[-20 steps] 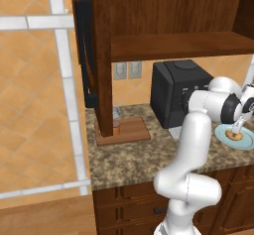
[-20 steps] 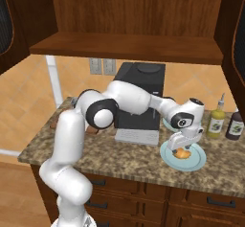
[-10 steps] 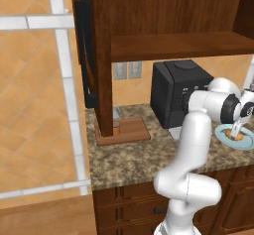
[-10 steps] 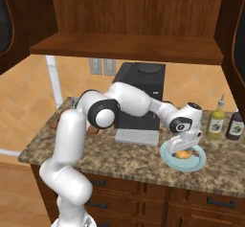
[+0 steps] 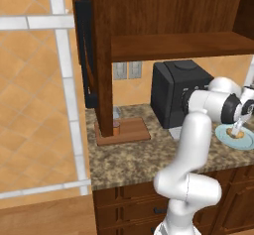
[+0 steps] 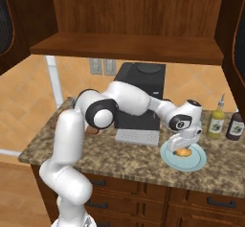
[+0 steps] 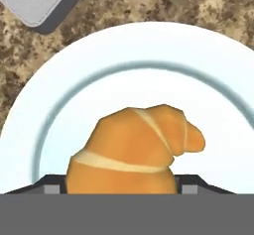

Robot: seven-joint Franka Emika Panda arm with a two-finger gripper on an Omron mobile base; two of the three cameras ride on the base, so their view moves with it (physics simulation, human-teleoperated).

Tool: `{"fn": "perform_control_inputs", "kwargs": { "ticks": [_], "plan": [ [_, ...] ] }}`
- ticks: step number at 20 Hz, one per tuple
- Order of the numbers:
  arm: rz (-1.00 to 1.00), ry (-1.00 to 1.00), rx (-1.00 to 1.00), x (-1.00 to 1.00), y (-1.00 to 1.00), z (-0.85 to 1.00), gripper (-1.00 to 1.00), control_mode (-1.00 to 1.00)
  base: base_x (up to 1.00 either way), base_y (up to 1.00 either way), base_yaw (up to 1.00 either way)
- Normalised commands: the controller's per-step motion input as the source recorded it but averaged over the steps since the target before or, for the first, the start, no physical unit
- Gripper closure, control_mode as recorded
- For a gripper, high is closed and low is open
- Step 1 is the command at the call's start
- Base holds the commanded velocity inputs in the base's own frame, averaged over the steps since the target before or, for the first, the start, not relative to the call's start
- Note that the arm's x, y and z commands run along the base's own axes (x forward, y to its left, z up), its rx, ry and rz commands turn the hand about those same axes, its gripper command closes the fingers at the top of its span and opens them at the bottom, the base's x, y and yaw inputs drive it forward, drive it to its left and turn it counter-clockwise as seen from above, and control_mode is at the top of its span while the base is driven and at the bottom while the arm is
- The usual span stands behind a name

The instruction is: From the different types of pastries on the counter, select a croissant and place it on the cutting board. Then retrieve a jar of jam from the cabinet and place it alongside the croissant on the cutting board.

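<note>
Croissant point(image 7: 136, 149) apparently between gripper point(image 6: 183, 150) fingertips.

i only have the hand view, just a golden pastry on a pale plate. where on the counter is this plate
Observer: The pale blue round plate sits near the front edge of the speckled granite counter, just right of the black coffee machine.
Operator: where is the board i have to carry it to
Observer: The reddish-brown wooden cutting board lies at the counter's far left, at the foot of the dark wooden cabinet.
Operator: anything already on that board
Observer: A small orange-brown jar stands at its left end.
Operator: what's right of the plate
Observer: A yellow-green bottle and a dark bottle stand behind it to the right.
</note>
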Motion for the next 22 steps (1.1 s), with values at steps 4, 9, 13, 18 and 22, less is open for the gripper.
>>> {"fn": "perform_control_inputs", "kwargs": {
  "ticks": [4, 9, 13, 18, 22],
  "plan": [
    [0.00, 0.01, 0.03, -0.35, 0.13, 1.00, 1.00, -1.00, 0.00, 0.00, 0.00],
    [-0.01, 0.00, -0.01, -0.46, 0.84, 0.62, 1.00, -1.00, 0.00, 0.00, 0.00],
    [-0.15, 0.00, -0.05, -0.61, 1.00, 0.00, 1.00, -1.00, 0.00, 0.00, 0.00],
    [-0.19, 0.00, -0.07, -0.53, 1.00, -0.05, 1.00, -1.00, 0.00, 0.00, 0.00],
    [-0.22, -0.05, -0.09, -0.23, 1.00, 0.19, 1.00, -1.00, 0.00, 0.00, 0.00]
  ]
}}
